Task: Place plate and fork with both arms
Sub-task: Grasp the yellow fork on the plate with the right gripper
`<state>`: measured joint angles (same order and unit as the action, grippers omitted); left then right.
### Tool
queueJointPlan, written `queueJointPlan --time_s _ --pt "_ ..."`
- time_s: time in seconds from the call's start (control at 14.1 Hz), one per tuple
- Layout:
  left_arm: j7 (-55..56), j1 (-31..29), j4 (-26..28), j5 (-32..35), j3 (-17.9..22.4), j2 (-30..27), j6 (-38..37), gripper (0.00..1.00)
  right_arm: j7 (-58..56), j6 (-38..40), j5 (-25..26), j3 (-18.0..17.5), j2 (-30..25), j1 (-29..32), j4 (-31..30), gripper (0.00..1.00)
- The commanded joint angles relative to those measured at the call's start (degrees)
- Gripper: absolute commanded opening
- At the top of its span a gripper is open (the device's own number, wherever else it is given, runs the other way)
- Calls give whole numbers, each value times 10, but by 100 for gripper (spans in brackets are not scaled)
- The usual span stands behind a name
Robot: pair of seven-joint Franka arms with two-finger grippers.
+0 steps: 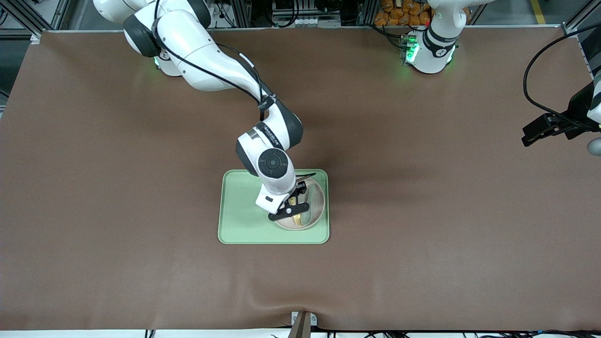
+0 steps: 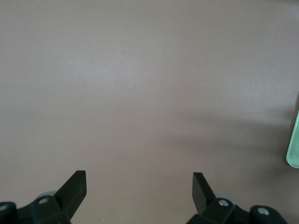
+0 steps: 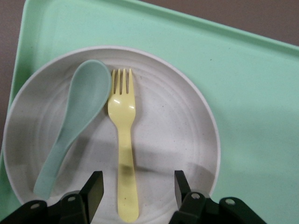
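The pale plate [image 3: 177, 135] sits on the light-green tray [image 3: 252, 93], at the tray's end toward the left arm [image 1: 315, 206]. The pale-yellow fork [image 3: 122, 116] lies flat in the plate beside a grey-green spoon [image 3: 77, 116]. My right gripper [image 3: 138, 179] is open and empty, its fingers on either side of the fork's handle end and apart from it. In the front view it [image 1: 293, 204] is over the plate and hides most of the fork [image 1: 297, 218]. My left gripper [image 2: 139, 179] is open and empty over bare table at the left arm's end [image 1: 535, 131].
The tray [image 1: 239, 211] lies in the middle of the brown table mat; its half toward the right arm's end is bare. A corner of the tray shows at the edge of the left wrist view [image 2: 294, 140]. A black cable hangs by the left gripper [image 1: 530, 89].
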<state>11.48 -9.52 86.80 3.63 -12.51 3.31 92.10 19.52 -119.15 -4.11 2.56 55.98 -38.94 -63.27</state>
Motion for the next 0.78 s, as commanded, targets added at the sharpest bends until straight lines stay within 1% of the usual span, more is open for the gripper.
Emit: queueJointPlan --time_s 0.0,0.43,0.57,0.71 --pt "-1 -1 14 -7 -3 -20 0 100 3 -7 9 3 20 -7 23 69" --pt "-6 -3 5 -7 -3 -27 -8 100 2 -11 10 3 29 -7 21 62" --pt "-7 -3 5 -7 -3 -27 -8 100 3 -18 10 4 32 -7 20 62" --pt "-8 15 7 -7 7 -33 -8 100 3 -19 12 4 33 -10 20 60"
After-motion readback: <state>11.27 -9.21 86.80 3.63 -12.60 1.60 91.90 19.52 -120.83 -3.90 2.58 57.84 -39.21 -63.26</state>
